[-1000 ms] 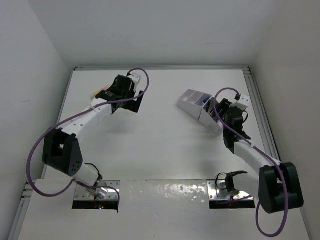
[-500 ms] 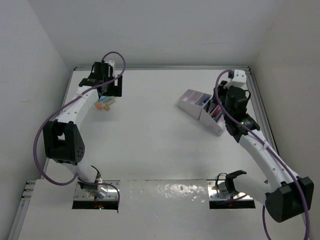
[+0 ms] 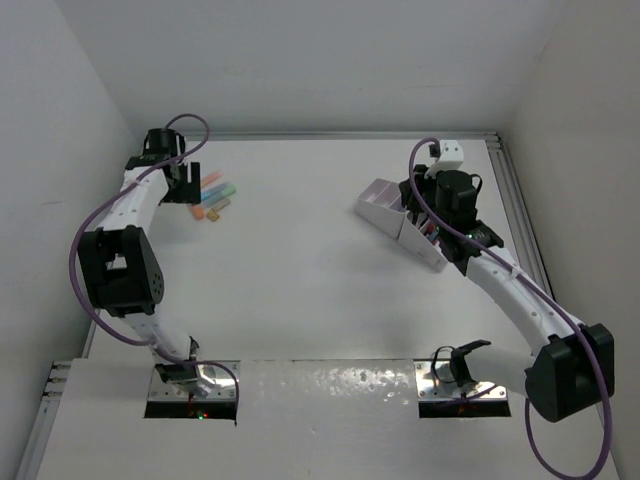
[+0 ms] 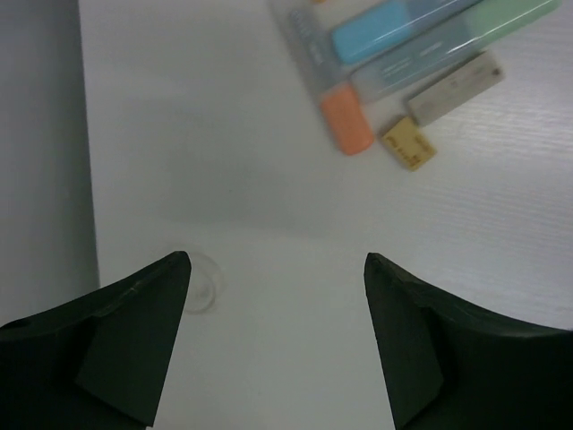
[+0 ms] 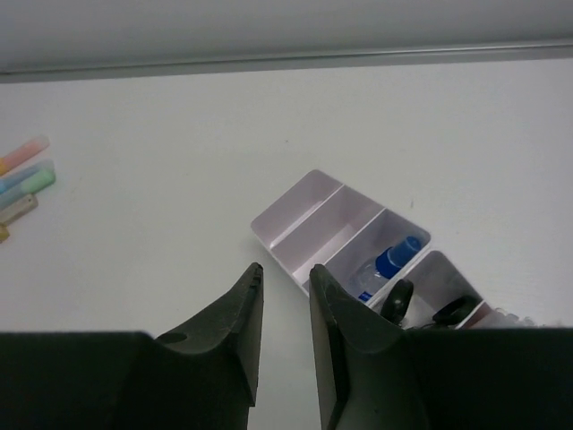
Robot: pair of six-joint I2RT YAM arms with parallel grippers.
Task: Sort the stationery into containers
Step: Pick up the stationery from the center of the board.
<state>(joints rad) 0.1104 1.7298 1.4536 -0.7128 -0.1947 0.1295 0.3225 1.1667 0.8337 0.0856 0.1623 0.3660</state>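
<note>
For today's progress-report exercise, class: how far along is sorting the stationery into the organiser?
Done: a blue-capped piece and black-handled scissors sit in the desk organiser. In hand: nothing; the left claw hangs open near the highlighters, and the right claw is empty above the organiser. Left: the highlighters and a small tan piece beside them on the table.

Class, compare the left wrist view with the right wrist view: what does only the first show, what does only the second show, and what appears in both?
Only the left wrist view: the left gripper, open and empty. Only the right wrist view: the right gripper, jaws narrowly apart with nothing between them, and the lilac organiser holding a blue-capped piece and black scissor handles. Both: the pastel highlighters lying on the white table.
</note>
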